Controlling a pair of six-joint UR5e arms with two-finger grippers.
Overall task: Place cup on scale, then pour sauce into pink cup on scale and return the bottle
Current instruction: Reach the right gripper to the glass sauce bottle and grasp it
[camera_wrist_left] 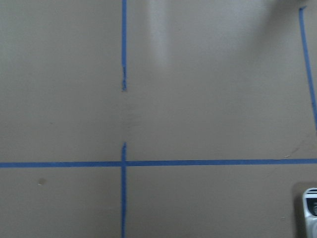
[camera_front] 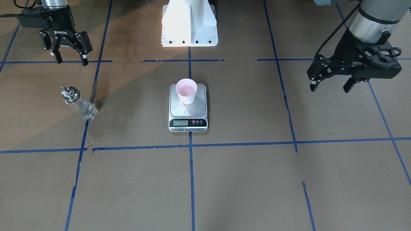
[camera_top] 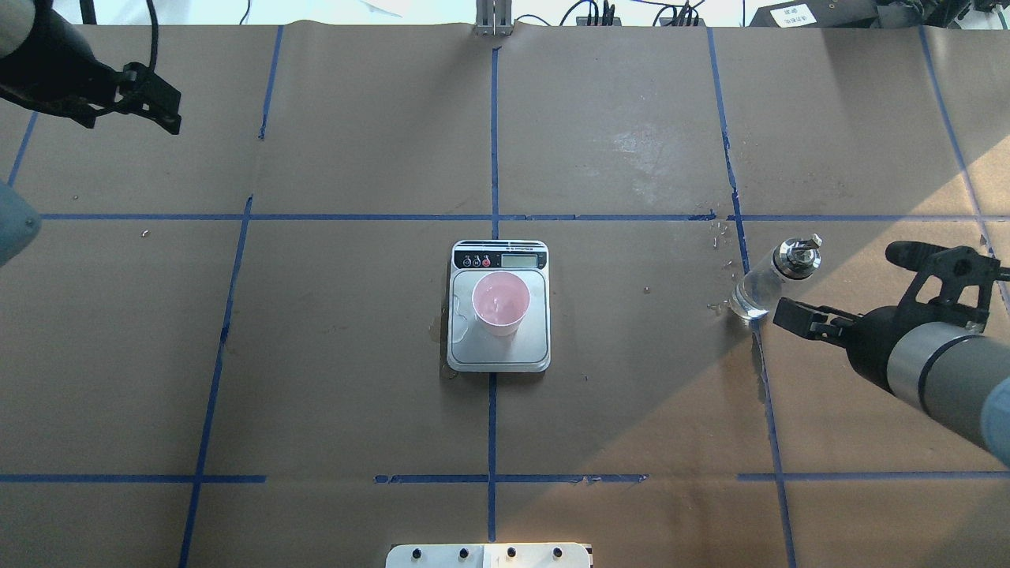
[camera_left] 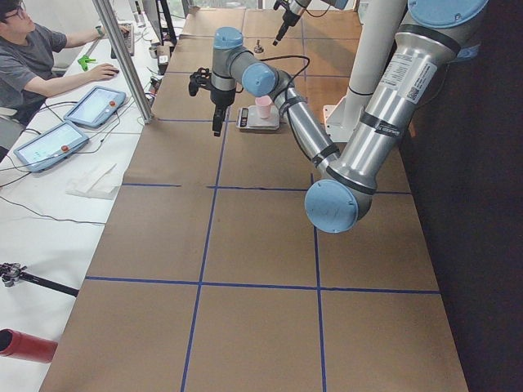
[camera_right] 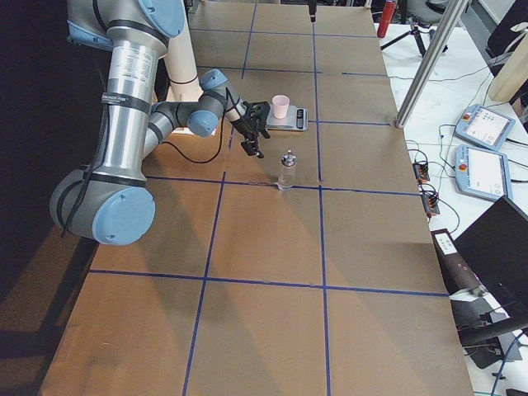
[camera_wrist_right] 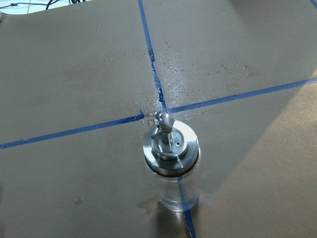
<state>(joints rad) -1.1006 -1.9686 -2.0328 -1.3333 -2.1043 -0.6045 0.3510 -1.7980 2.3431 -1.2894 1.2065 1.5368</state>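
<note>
The pale pink cup [camera_front: 186, 90] stands upright on the silver scale [camera_front: 188, 112] at the table's middle; both also show in the overhead view, the cup [camera_top: 500, 302] and the scale [camera_top: 499, 351]. The clear glass bottle [camera_front: 78, 104] with its silver pourer cap stands upright on a blue tape line, apart from the scale, on my right side. It also shows in the overhead view [camera_top: 769, 276] and the right wrist view [camera_wrist_right: 171, 163]. My right gripper [camera_front: 71, 61] is open and empty, raised just behind the bottle. My left gripper [camera_front: 330, 87] is open and empty, far from the scale.
Blue tape lines divide the brown paper table. Small wet drops lie on the paper [camera_wrist_right: 198, 74] by the bottle. The robot's white base [camera_front: 189, 24] stands behind the scale. An operator [camera_left: 33, 65] sits at a side table with tablets.
</note>
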